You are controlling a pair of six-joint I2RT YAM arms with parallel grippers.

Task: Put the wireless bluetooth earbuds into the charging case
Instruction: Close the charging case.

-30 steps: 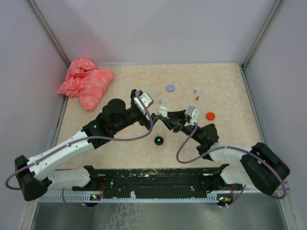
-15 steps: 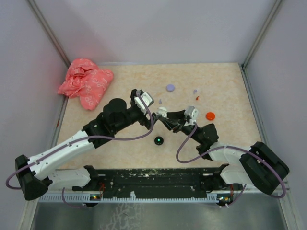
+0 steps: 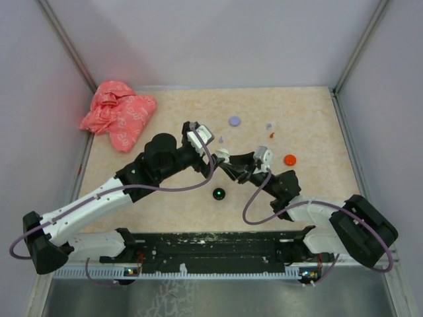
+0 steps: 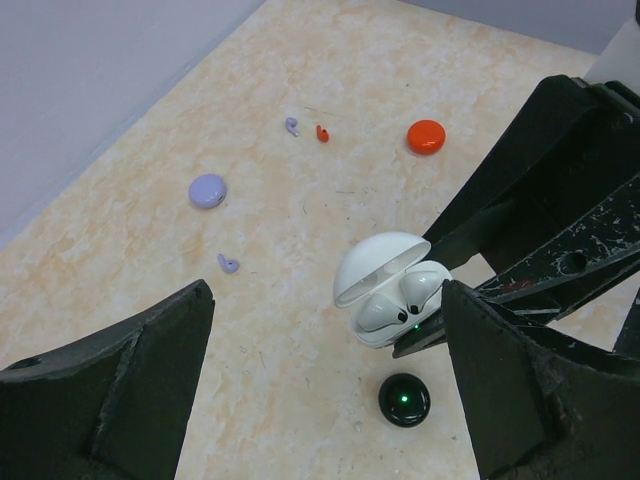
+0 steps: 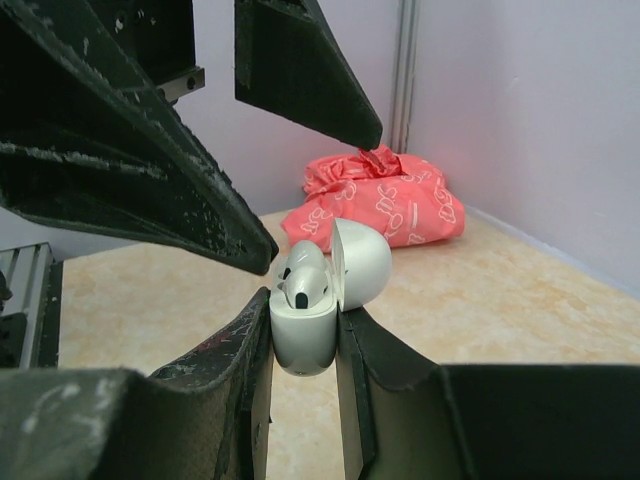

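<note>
My right hand (image 5: 303,335) pinches the white charging case (image 4: 376,318), lid open, white earbuds (image 4: 422,285) inside; my left hand (image 4: 326,308), spread wide, is held out just to the left of it.

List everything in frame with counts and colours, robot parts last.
charging case: 1, white, lid open, held off the table at mid-table
white earbuds: 2 by the look of it, seated in the open case
lilac earbuds: 2, loose on the table, the second farther back
orange-red earbud: 1, beside the farther lilac one
lilac disc: 1, far centre
orange-red disc: 1, right of centre
black disc: 1, green light on top, near centre
crumpled bag: 1, pink-red, far left corner
table: 1, beige marbled
left end effector: 1, black, open, empty
right end effector: 1, black, clamped on the case
</note>
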